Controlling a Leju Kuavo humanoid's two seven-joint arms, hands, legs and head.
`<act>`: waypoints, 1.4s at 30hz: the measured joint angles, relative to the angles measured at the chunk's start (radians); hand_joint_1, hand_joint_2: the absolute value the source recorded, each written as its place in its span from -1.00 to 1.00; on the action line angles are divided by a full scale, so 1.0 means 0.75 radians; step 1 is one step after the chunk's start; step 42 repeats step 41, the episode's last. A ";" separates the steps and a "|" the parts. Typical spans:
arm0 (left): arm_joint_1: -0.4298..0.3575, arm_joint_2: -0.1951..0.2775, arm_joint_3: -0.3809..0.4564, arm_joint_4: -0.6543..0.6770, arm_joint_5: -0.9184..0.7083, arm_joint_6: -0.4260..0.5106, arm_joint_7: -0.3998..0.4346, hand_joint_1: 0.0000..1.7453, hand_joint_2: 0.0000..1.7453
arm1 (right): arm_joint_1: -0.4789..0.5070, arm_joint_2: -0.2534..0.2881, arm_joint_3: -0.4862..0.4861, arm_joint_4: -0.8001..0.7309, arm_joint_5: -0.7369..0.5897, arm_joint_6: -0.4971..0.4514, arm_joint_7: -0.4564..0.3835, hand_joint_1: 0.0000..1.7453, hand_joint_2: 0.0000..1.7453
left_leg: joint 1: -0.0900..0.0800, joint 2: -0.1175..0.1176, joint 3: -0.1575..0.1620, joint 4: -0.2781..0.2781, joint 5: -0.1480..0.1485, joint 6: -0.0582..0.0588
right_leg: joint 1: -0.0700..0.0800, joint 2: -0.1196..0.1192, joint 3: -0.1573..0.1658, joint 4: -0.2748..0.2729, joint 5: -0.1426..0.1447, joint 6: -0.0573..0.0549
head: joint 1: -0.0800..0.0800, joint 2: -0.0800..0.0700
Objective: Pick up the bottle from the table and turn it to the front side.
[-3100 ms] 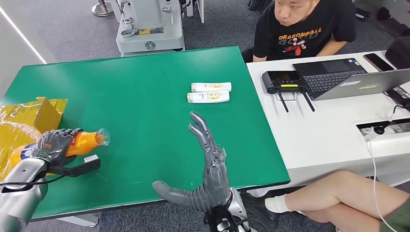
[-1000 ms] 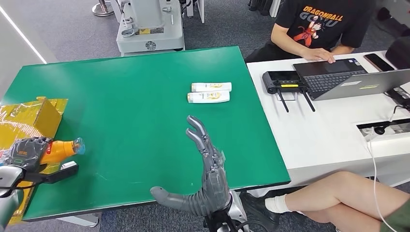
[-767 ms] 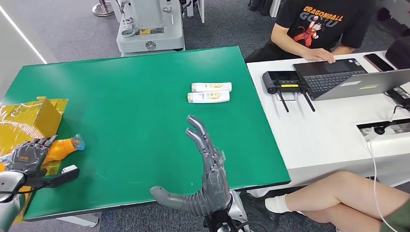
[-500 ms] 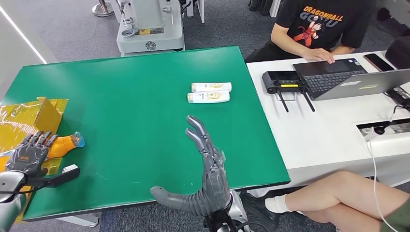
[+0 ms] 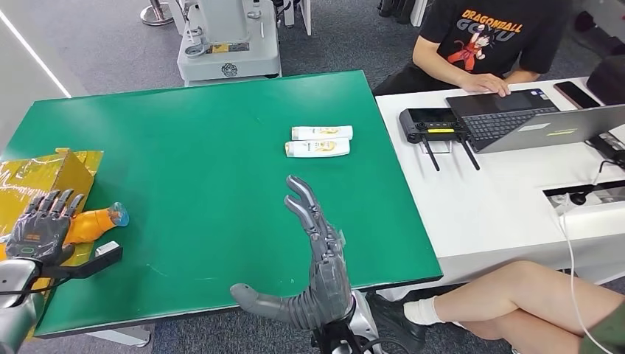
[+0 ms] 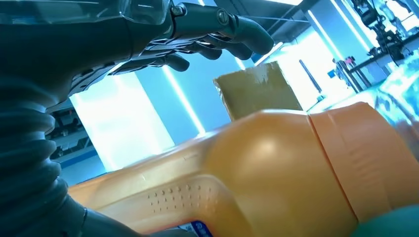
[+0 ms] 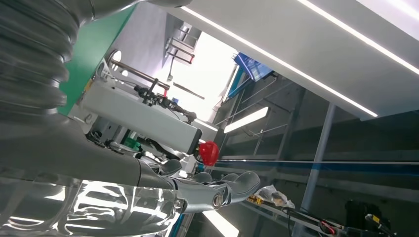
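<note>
The left hand (image 5: 38, 230) is released, its fingers spread and straight above the orange bottle (image 5: 92, 223), which lies on its side at the near left edge of the green table (image 5: 199, 140), cap pointing right, just beside a yellow cardboard box (image 5: 44, 177). The right hand (image 5: 313, 254) is also released, flat and holding nothing, over the near middle of the table. Two white bottles (image 5: 318, 141) lie side by side farther back.
</note>
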 joint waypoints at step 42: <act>0.615 -0.788 -0.058 -1.626 2.189 -0.374 -0.562 -1.00 1.00 | 0.001 -0.040 0.017 0.036 -0.236 -0.171 -0.121 -1.00 1.00 | -0.002 -0.002 0.001 0.001 -0.004 0.004 | -0.002 -0.003 0.003 -0.003 -0.001 0.003 | 0.000 0.000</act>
